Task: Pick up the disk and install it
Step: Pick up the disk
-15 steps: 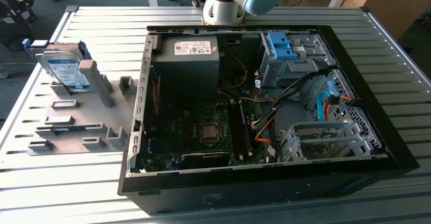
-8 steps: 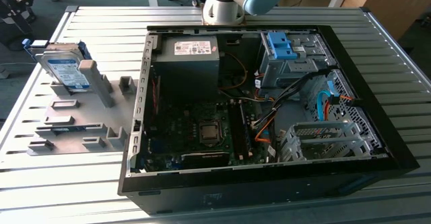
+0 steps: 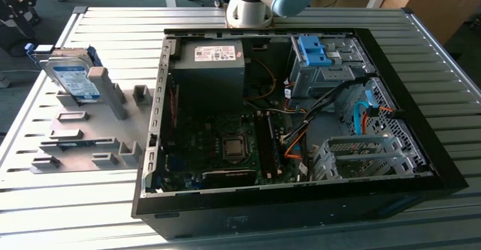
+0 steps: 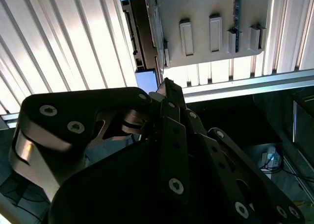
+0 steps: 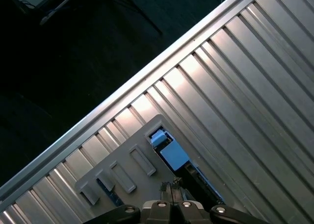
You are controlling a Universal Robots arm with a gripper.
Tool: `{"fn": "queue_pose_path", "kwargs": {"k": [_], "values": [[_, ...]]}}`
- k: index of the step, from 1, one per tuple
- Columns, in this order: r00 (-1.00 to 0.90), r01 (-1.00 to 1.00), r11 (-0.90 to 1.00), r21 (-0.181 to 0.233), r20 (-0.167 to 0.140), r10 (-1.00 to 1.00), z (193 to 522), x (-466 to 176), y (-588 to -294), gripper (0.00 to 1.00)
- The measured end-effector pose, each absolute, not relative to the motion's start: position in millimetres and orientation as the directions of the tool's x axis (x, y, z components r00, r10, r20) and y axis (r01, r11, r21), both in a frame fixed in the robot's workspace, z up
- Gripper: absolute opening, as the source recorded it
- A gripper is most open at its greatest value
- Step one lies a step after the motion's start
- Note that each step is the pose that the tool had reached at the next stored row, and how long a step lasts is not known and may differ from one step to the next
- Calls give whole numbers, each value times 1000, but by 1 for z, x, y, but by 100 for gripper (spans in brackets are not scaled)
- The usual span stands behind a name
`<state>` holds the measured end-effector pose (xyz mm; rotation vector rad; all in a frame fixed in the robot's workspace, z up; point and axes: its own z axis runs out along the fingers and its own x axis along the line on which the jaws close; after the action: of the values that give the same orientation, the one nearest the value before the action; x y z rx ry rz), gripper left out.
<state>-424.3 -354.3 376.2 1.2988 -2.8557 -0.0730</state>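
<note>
The disk (image 3: 71, 76) is a silver-grey drive with a white-and-blue label and a blue frame. It stands tilted on edge in a grey fixture plate (image 3: 83, 143) on the exterior view's left. In the first wrist view the disk (image 5: 169, 153) is seen end-on, blue-edged, just beyond my gripper (image 5: 171, 186). The jaws stand together with nothing between them, clear of the disk. In the second wrist view the gripper (image 4: 168, 85) points at the disk's edge (image 4: 147, 37) beside the fixture plate (image 4: 216, 3).
An open computer case (image 3: 301, 191) lies on the ribbed metal table (image 3: 112, 19). It holds a blue bracket (image 3: 312, 50) at the back and a silver drive cage (image 3: 361, 154) at the exterior view's right. The arm's base (image 3: 259, 2) stands behind the case.
</note>
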Motion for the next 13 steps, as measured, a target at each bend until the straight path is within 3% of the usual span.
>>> {"fn": "queue_pose_path", "kwargs": {"k": [13], "values": [[-649, -760, 648, 44, -16, -761, 376, -424, -354, 11]]}}
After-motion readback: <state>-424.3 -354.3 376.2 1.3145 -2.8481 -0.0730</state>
